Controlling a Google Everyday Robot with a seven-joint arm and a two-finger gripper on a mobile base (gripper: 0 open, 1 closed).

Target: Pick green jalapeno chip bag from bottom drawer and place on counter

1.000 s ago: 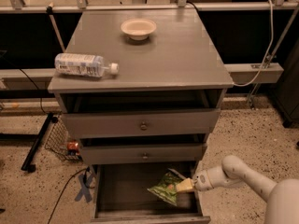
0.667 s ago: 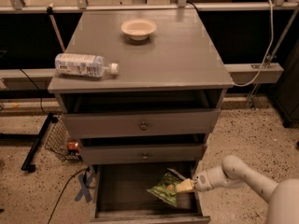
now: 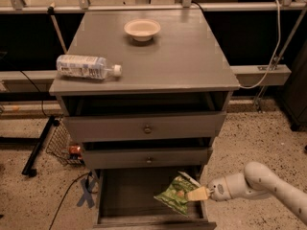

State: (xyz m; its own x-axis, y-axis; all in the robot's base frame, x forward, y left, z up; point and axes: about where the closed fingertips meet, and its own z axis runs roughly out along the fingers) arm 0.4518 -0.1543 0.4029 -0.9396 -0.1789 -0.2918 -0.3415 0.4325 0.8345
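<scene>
Chip bag (image 3: 173,195) in right half of bottom drawer (image 3: 127,195), tilted, long axis upper-right to lower-left. Gripper (image 3: 197,194) touching its right edge, reaching in from right; jaws look closed on that edge. Way out prob. up & fwd, past middle drawer (image 3: 146,158) front just above. Counter (image 3: 168,56) well above: bottle (image 3: 86,67) lying by left edge, bowl (image 3: 142,29) at back.

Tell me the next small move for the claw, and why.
Probably ease the claw up and outward slightly: it meets the right edge of the green jalapeno chip bag, which lies tilted in the bottom drawer, with the middle drawer close above.
</scene>
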